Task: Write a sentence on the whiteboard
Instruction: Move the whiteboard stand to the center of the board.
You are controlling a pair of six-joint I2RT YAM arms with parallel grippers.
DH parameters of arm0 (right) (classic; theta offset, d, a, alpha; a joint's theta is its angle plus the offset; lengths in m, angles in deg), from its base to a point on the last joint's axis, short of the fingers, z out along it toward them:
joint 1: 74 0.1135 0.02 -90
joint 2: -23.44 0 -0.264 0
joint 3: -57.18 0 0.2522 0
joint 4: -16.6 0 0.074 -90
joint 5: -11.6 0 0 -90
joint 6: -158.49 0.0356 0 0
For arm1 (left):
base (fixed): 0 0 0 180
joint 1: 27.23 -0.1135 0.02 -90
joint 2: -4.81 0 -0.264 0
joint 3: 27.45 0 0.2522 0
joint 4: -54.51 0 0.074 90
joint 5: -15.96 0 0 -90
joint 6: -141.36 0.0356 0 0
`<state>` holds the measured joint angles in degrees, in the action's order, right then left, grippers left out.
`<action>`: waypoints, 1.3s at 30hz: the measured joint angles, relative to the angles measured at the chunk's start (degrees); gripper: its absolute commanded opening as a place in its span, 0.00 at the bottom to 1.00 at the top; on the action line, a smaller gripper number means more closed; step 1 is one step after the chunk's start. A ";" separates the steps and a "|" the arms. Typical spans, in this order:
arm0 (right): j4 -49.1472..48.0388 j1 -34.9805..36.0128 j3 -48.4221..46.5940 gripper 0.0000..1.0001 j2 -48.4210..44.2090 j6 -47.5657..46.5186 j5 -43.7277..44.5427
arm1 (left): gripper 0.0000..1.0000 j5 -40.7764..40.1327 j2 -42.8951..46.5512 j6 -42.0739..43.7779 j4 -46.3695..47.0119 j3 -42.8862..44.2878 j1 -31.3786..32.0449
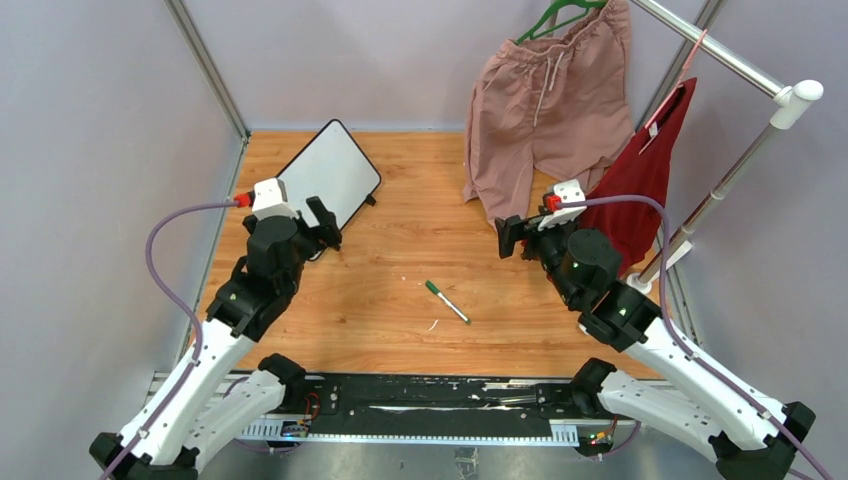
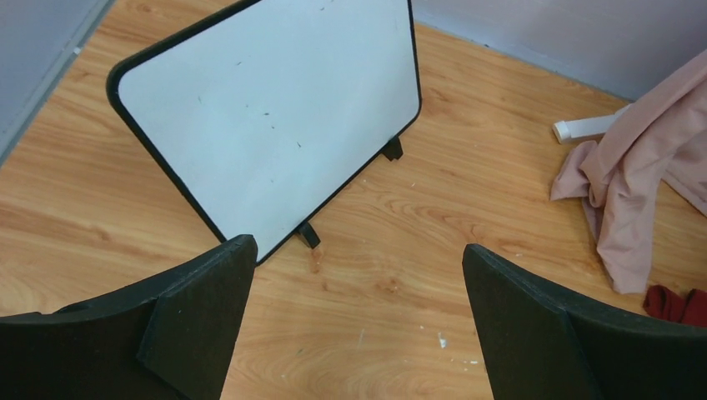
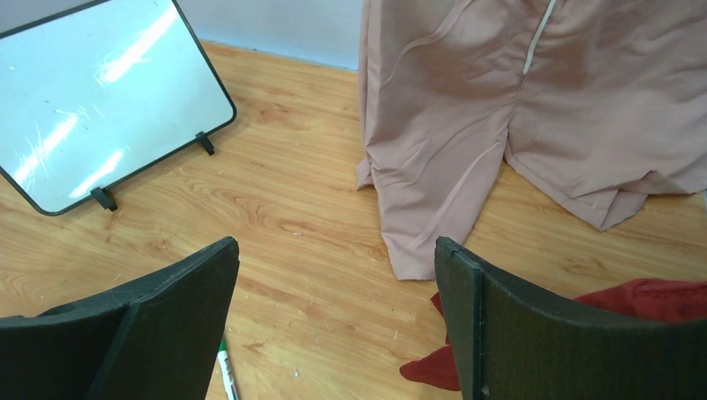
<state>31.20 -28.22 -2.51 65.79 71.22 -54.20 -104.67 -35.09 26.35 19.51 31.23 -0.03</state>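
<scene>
The whiteboard stands tilted on its little black feet at the back left of the wooden table. Its face is blank apart from faint specks, so no sentence shows on it; it also shows in the left wrist view and the right wrist view. A green-capped marker lies on the table in the middle, its tip end also in the right wrist view. My left gripper is open and empty just in front of the board. My right gripper is open and empty, above the table right of centre.
Pink shorts hang from a green hanger at the back right, their hem reaching the table. A dark red garment hangs on a metal rail with a white corner joint. Grey walls enclose the table.
</scene>
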 measured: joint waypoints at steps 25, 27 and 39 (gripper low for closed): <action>4.85 0.00 3.10 0.86 3.82 6.97 -0.72 | 0.71 -9.16 -33.18 -37.35 -13.46 8.13 1.64; 4.96 0.00 3.17 0.86 3.82 6.97 -0.72 | 0.70 -9.70 -36.44 -38.32 -13.46 9.16 1.66; 5.20 0.00 3.50 0.86 3.45 6.97 -0.81 | 0.59 -12.52 -50.07 -40.06 -12.48 15.19 1.77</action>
<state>36.40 -28.22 0.99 69.25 78.19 -55.01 -117.19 -85.16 -13.72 7.03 46.42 1.74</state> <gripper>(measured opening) 0.859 0.615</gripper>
